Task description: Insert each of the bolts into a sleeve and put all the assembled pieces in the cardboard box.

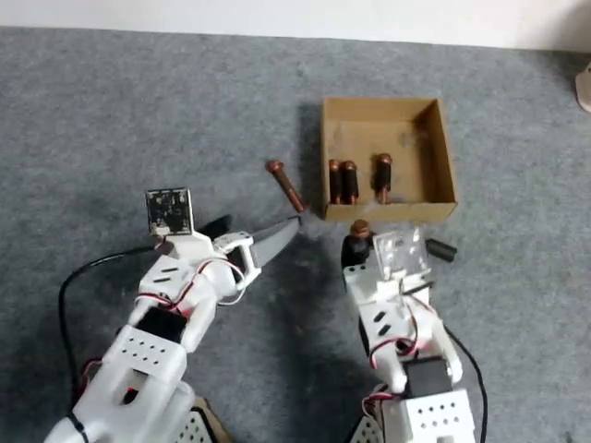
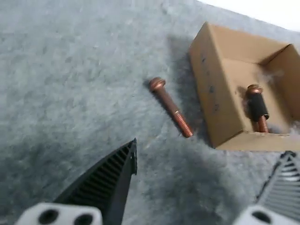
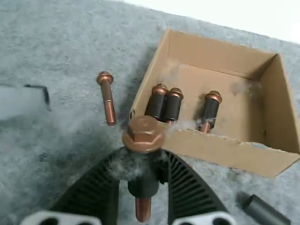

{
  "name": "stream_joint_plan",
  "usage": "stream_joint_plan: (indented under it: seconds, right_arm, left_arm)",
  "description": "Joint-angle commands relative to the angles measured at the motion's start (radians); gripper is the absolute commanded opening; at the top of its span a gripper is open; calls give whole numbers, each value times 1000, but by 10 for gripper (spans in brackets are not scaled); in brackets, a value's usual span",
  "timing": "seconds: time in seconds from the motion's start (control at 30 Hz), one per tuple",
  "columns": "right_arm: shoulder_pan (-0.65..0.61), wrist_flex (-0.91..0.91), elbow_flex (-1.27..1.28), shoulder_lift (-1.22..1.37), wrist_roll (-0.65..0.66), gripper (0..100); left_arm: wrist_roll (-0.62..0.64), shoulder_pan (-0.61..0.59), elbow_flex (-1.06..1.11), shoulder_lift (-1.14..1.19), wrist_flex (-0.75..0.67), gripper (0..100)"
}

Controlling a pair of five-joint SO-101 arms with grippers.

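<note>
Just outside the box (image 1: 388, 210), right gripper (image 3: 143, 161) clamps a sleeved bolt (image 3: 143, 135); left gripper (image 2: 209, 150) gapes empty.

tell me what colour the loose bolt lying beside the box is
Copper-coloured. The bolt shows best in the left wrist view.

From my end the whole work surface is a grey, felt-like mat (image 1: 111, 111); along its far edge I see a plain white strip (image 1: 277, 17) (wall or board, I cannot tell which); at the right edge of the high view a pale rounded object (image 1: 584, 88) sits cut off by the frame; near the bottom edge a small tan wedge (image 1: 214, 425) pokes out on the mat.
</note>
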Motion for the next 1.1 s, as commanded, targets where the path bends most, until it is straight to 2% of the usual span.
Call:
stream_joint_plan:
  seconds: [0.0, 0.1, 0.43, 0.53, 0.8, 1.07]
  right_arm:
    - [42, -82, -206, 249, 15, 5]
    - [79, -134, -371, 489, 15, 5]
    - [134, -145, -929, 1167, 14, 5]
    - [137, -143, -1066, 1325, 11, 5]
    - [139, -142, -1285, 1630, 8, 5]
    - [136, -142, -1300, 1742, -60, 13]
  left_arm:
    - [-6, -10, 12, -13, 2, 417]
    - [-6, -16, 24, -13, 2, 417]
    - [-8, -18, 28, -7, 5, 417]
    - [-57, -16, 30, -7, 5, 417]
    - [-83, -10, 38, -8, 5, 335]
    - [-84, -10, 38, -12, 3, 274]
